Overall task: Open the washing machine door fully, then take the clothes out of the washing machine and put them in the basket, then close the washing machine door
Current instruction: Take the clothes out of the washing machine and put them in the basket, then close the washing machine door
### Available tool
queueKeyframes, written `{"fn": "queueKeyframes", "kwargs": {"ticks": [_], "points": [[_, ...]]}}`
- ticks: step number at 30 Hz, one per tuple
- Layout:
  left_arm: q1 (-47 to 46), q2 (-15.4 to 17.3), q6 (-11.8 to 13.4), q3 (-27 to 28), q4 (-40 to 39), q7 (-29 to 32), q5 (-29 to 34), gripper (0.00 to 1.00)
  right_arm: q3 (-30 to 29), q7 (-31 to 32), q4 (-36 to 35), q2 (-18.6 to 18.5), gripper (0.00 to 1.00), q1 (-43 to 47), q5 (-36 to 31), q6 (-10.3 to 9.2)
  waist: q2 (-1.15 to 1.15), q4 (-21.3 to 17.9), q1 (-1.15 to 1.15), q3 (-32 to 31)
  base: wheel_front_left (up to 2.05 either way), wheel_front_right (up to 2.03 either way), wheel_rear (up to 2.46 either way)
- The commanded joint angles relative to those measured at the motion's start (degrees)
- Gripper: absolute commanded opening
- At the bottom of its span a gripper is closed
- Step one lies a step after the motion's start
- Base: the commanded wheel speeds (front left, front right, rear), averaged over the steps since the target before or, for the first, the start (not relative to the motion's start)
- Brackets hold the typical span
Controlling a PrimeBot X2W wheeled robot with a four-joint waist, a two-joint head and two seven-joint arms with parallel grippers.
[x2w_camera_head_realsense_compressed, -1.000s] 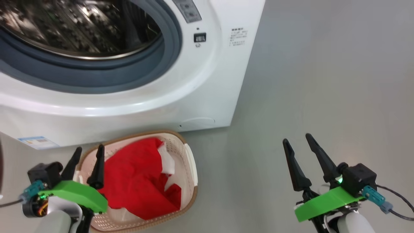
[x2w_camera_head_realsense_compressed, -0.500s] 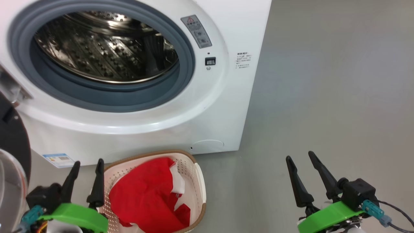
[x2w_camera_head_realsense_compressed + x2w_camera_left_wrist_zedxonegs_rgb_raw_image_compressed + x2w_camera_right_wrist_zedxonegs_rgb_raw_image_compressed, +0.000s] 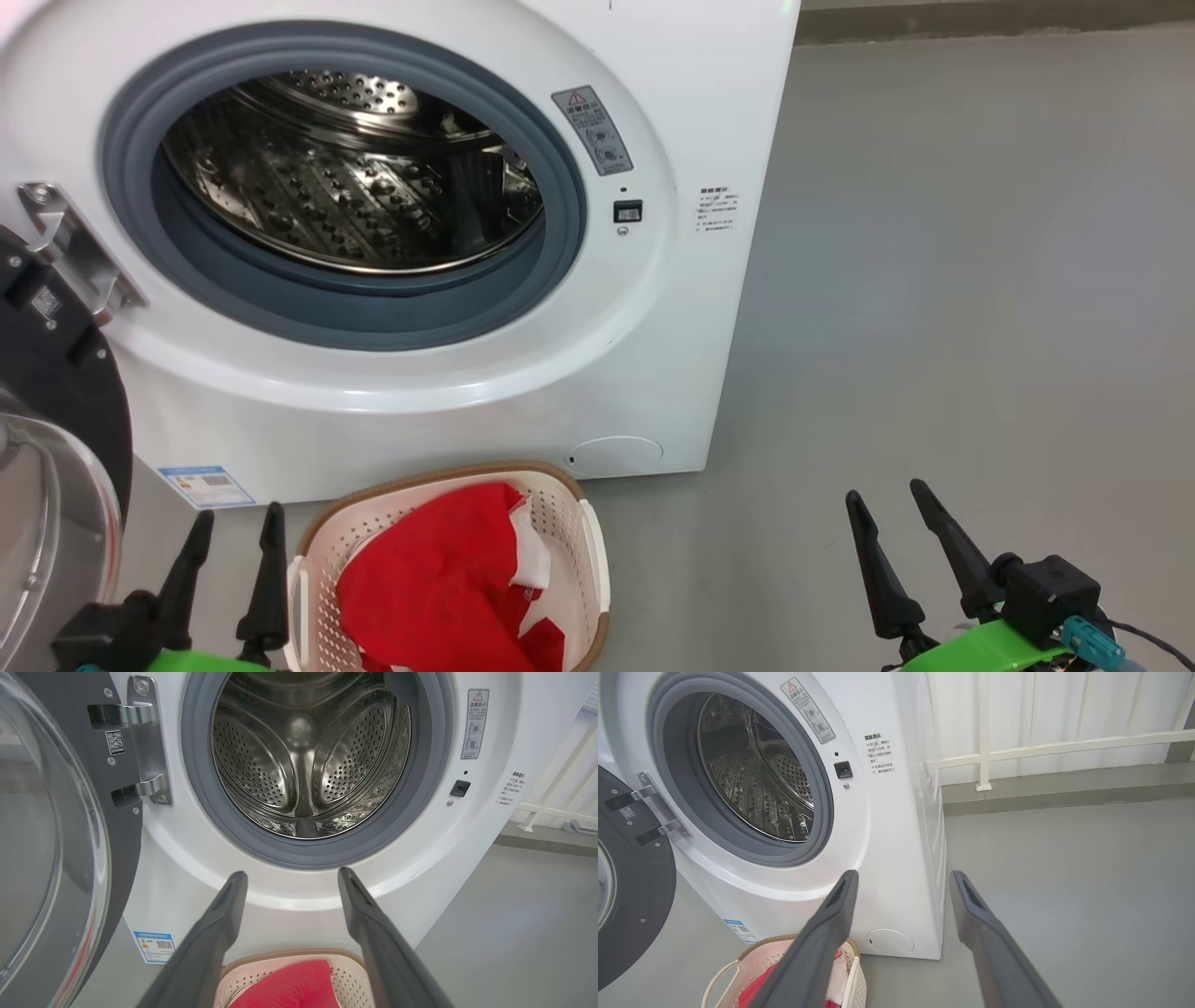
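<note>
The white washing machine (image 3: 392,411) stands before me, and the part of its steel drum (image 3: 308,760) that shows holds nothing. Its door (image 3: 47,401) hangs wide open at the left on a metal hinge (image 3: 145,737), the glass bowl (image 3: 42,835) facing me. On the floor in front sits the cream basket (image 3: 593,551) with the red clothes (image 3: 429,588) inside. My left gripper (image 3: 233,523) is open just left of the basket, nothing between its fingers. My right gripper (image 3: 887,499) is open over bare floor, well right of the basket.
Grey floor (image 3: 934,327) stretches to the right of the machine. A white railing (image 3: 1041,746) and a low kerb run along the back wall. A round white flap (image 3: 616,455) sits low on the machine's front, just behind the basket.
The head camera has tilted up, so the whole picture slid down: more of the drum, the hinge and the open door now show. Both grippers stay open and sit lower in the picture.
</note>
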Motion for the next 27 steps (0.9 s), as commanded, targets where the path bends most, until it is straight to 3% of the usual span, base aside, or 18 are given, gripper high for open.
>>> {"fn": "queueKeyframes", "kwargs": {"ticks": [1, 10, 27], "points": [[-0.63, 1.24, -0.17, 2.29, -1.71, -0.47, 0.56, 1.00, 1.39, -0.27, -1.54, -0.24, 1.00, -0.48, -0.39, 0.09, 0.00, 0.10, 0.00, -0.16, 0.00, 0.00, 0.00], [3.61, 1.15, -0.17, 4.37, -6.66, -0.47, 1.52, 1.00, 0.86, -0.27, -1.99, -0.38, 1.00, 1.02, -0.13, 0.09, 0.00, 0.25, 0.00, -0.51, 0.00, 0.00, 0.00], [4.04, 0.96, -0.17, 4.72, -8.79, -0.47, 1.49, 1.00, -0.18, -0.27, -2.86, -0.05, 1.00, 1.45, -0.58, 0.09, 0.00, 0.67, 0.00, 0.78, 0.00, 0.00, 0.00]]}}
